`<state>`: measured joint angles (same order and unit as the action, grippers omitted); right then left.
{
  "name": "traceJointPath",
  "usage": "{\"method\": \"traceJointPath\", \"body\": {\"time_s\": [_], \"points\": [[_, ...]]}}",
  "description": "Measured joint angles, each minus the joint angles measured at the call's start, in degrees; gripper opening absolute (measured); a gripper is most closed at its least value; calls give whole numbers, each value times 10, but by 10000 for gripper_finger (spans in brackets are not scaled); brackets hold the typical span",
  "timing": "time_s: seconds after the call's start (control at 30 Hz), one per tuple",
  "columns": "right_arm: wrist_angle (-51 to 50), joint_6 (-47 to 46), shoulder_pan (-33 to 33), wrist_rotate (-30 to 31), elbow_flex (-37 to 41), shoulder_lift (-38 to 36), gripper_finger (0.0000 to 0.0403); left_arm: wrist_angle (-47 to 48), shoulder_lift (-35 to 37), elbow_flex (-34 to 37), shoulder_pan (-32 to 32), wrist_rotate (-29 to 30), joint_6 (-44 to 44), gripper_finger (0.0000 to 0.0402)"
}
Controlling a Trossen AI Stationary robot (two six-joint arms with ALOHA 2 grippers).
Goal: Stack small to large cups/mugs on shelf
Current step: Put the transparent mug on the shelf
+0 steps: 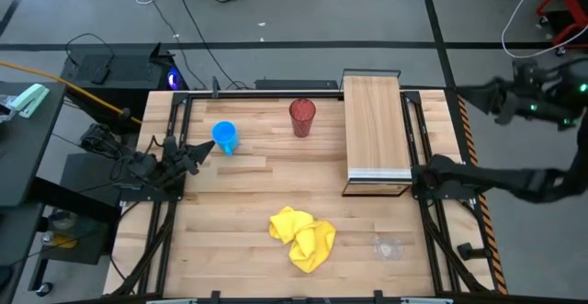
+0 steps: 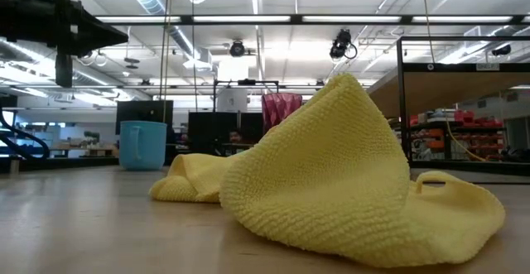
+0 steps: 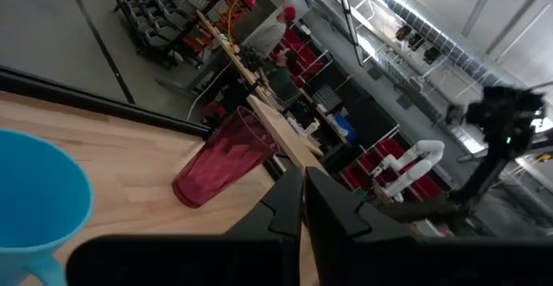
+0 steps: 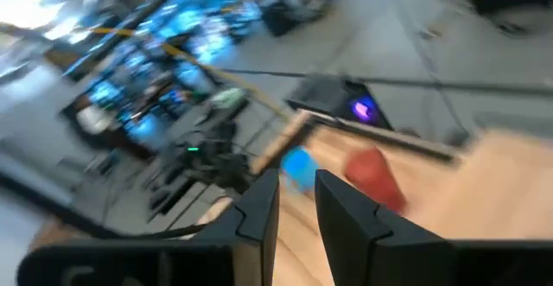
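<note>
The blue mug (image 1: 225,137) stands upright on the table at far left, also in the low view (image 2: 142,145). The dark red tumbler (image 1: 302,117) stands to its right, beside the light-wood shelf (image 1: 375,129), which is bare. The small clear cup (image 1: 389,247) stands on the table near the front right. My left gripper (image 1: 202,147) (image 3: 302,201) is shut, level, just left of the blue mug (image 3: 34,201) and pointing past it at the tumbler (image 3: 225,161). My right gripper (image 4: 298,206) is open and empty, raised high off the table's far right corner (image 1: 462,91).
A crumpled yellow cloth (image 1: 301,237) lies at the front middle of the table and fills much of the low view (image 2: 331,175). Black frame rails run along the table's left and right sides. Bare wood lies between the cloth and the mug and tumbler.
</note>
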<state>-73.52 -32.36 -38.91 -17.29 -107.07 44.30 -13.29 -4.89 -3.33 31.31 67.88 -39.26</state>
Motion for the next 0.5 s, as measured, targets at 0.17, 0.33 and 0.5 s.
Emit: {"method": "traceJointPath", "body": {"time_s": [0.17, 0.33, 0.5], "points": [[37, 65, 93, 13, -95, 81, 78, 8, 0, 0, 0, 0, -2, 26], [63, 117, 146, 6, -191, 151, 66, 10, 0, 0, 0, 0, -3, 19], [113, 149, 171, -65, -253, 205, 59, 13, 0, 0, 0, 0, -6, 21]]}}
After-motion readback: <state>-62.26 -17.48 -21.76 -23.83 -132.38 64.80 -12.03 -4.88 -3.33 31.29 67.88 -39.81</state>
